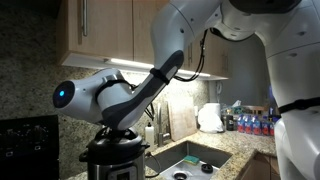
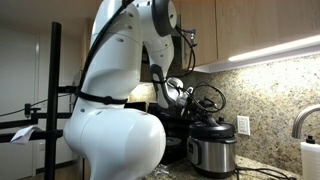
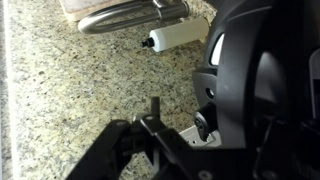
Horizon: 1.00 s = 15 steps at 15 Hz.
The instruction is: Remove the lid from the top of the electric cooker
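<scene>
The black round lid [image 2: 208, 98] sits on the electric cooker [image 2: 213, 150], a steel cylinder with black trim on the counter. My gripper [image 2: 183, 92] is at the handle on top of the lid and is still open, but closing. In the wrist view the lid [image 3: 262, 75] fills the right half as a large black curved surface, and my gripper [image 3: 178, 125] has its fingers well apart at the lid's top handle, over the granite counter. In an exterior view the arm hides most of the gripper [image 1: 120, 135].
A granite countertop [image 3: 70, 80] lies below. A white bottle [image 3: 180, 37] stands on it near a metal sink rim [image 3: 125, 17]. A sink [image 1: 195, 160] is beside the cooker. Bottles [image 1: 250, 122] stand at the back, with cabinets overhead. The robot's white body [image 2: 110, 120] blocks much of the scene.
</scene>
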### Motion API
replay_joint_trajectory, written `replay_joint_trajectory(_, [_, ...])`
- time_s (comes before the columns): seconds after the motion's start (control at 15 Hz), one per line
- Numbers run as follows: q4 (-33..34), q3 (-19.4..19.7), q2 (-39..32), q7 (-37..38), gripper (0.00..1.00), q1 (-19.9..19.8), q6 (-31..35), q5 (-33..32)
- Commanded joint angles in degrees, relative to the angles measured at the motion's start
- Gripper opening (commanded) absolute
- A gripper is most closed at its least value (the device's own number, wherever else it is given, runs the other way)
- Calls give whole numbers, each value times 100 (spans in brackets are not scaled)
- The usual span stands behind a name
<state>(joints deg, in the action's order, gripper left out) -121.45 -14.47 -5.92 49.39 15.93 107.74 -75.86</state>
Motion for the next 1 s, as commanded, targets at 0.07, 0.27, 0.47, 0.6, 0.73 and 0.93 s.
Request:
replay_joint_trajectory(0.07, [49, 117, -143, -436, 30, -184, 469, 304])
replay_joint_trajectory(0.27, [52, 128, -142, -558, 10, -179, 586, 521])
replay_joint_trajectory(0.47, [55, 139, -126, -522, 1, -160, 588, 614])
replay_joint_trajectory(0.6, [52, 139, -82, -496, 0, -148, 588, 687])
replay_joint_trajectory(0.73, [51, 127, -8, -455, 2, -124, 504, 690])
replay_joint_trajectory(0.93, [54, 96, 138, -500, 2, -87, 341, 770])
